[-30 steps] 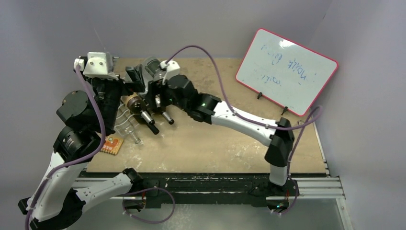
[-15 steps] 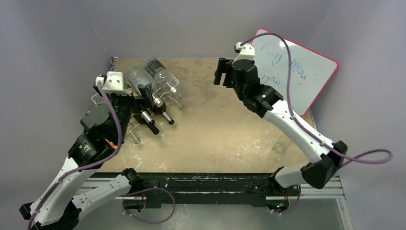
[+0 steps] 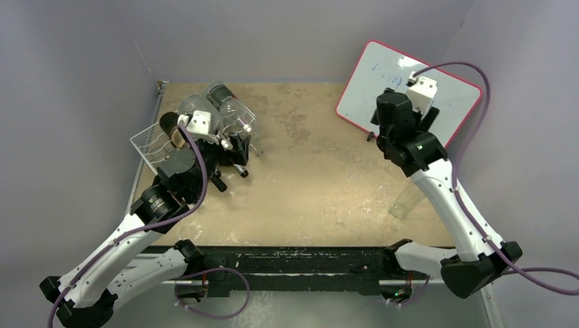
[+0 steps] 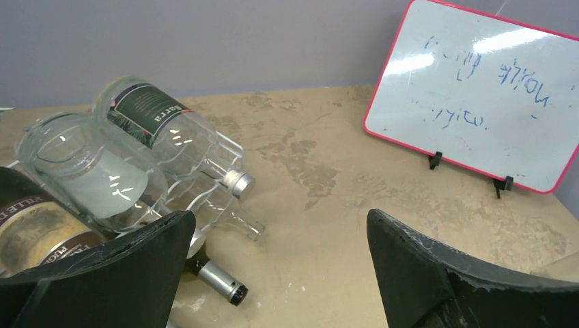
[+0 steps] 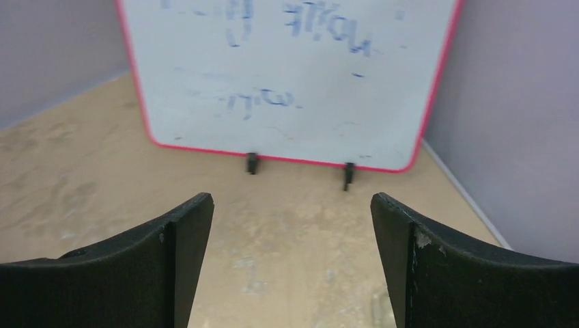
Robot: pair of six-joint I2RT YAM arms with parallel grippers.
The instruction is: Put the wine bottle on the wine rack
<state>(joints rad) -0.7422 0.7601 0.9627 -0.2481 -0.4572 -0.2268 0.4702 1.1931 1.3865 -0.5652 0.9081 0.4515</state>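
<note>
At least five wine bottles lie stacked on the white wire wine rack (image 3: 146,140) at the table's far left. Among them, one is clear with a dark label (image 4: 162,121), one is clear and unlabelled (image 4: 89,179), and one is dark with a brown label (image 4: 35,236) and a silver-capped neck (image 4: 213,278). The rack's wire (image 4: 231,146) shows under them. My left gripper (image 4: 280,229) stands open above the bottle necks, touching nothing; in the top view it (image 3: 231,147) hovers over the rack's near side. My right gripper (image 5: 290,208) is open and empty, facing the whiteboard.
A red-framed whiteboard (image 3: 408,101) stands on two black feet at the back right, close in front of the right gripper. A faint clear object (image 3: 403,202) lies on the table near the right arm. Grey walls close in the left, back and right sides.
The right arm has swung away from the rack across the table to the whiteboard. The left arm has drawn back and lowered over the bottle necks. The bottles stay on the rack.
</note>
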